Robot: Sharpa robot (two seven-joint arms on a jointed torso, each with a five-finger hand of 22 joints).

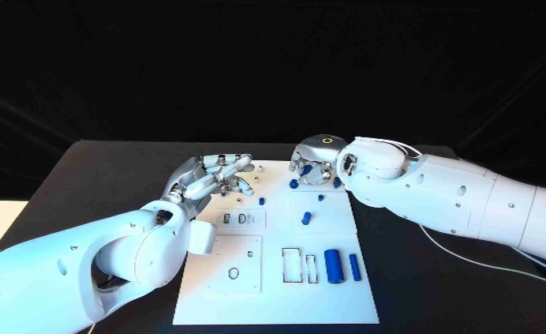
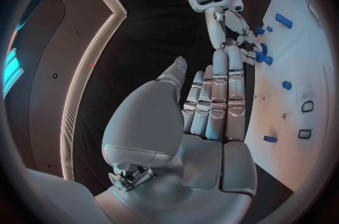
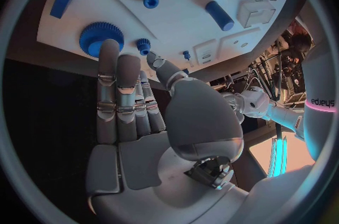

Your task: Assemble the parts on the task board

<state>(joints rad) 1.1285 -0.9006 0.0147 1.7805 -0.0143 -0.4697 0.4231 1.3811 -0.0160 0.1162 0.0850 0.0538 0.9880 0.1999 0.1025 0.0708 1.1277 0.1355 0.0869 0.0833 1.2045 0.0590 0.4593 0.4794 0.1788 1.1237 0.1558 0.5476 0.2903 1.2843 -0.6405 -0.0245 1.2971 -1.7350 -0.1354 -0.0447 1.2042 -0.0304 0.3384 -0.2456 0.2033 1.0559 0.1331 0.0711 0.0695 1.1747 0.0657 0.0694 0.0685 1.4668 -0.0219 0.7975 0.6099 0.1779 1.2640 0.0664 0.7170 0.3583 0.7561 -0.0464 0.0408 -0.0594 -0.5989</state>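
Your right hand (image 1: 316,162) hovers with fingers (image 3: 117,94) curled and empty over the large gear (image 3: 101,38) at the white board's (image 1: 273,287) far edge on the counter, likely lining up a grasp, while your left hand (image 1: 211,178) waits nearby, loosely open and empty.

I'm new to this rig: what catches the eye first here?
Two silver hands meet over the far end of the white task board: the left hand and the right hand, both holding nothing. A big blue gear lies by the right hand's fingertips; a blue cylinder lies near the board's front.
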